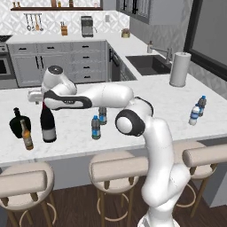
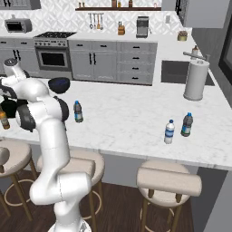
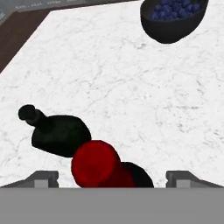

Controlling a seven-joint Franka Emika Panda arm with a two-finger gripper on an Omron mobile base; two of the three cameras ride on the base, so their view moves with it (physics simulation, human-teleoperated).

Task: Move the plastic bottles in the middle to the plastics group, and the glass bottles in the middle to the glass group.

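Upright on the white marble counter [image 1: 133, 128], the tall dark wine bottle [image 1: 48, 124] with its red foil neck stands at the counter's left end, just beside the squat black bottle [image 1: 19, 123] and the slim brown beer bottle [image 1: 27, 135]. From the hand view its red top [image 3: 95, 163] sits between the two finger tips, which stand spread wide to either side and clear of it. The gripper [image 3: 112, 177] hangs directly above the neck, jaws apart and holding nothing. Nearer the middle, two small blue-capped water bottles [image 1: 96, 127] stand close together. Well apart, towards the right end, another pair of water bottles [image 1: 195, 114] stands near a paper towel roll [image 1: 179, 68]. A dark bowl of blueberries [image 3: 173, 17] sits farther across the counter.
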